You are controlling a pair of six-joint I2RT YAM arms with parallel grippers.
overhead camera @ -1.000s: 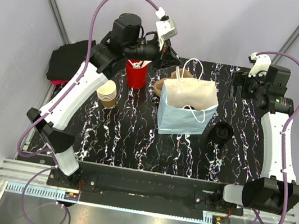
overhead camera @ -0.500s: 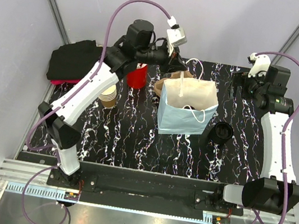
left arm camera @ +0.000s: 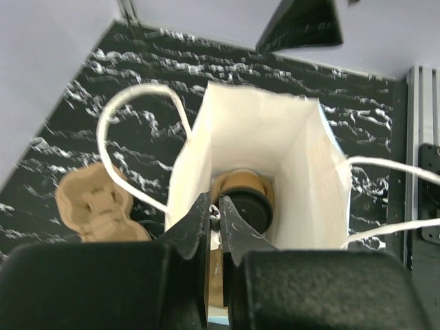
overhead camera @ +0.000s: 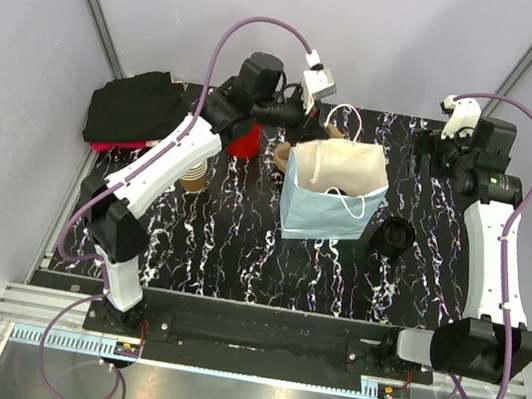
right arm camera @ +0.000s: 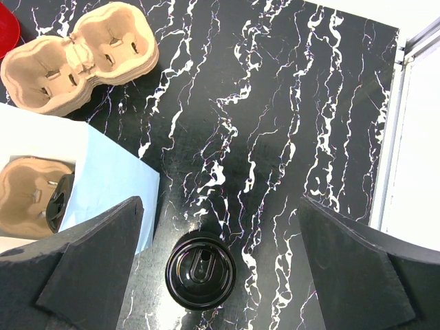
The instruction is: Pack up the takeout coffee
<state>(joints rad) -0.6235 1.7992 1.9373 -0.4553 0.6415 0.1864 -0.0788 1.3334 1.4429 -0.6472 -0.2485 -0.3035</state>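
Note:
A white-lined, light blue paper bag stands open mid-table. Inside it a tan kraft cup with a black lid sits in a pulp carrier. More tan kraft cups stand stacked at the left, partly behind my left arm. My left gripper hangs over the bag's mouth. In the left wrist view the left gripper is shut on a thin white piece. My right gripper is open and empty at the back right. In the right wrist view the right gripper is high above the table.
A loose black lid lies right of the bag. A second pulp carrier lies behind the bag. The red cup is half hidden under my left arm. A black cloth lies at the back left.
My left arm has come down above the bag's opening. The right arm has not moved.

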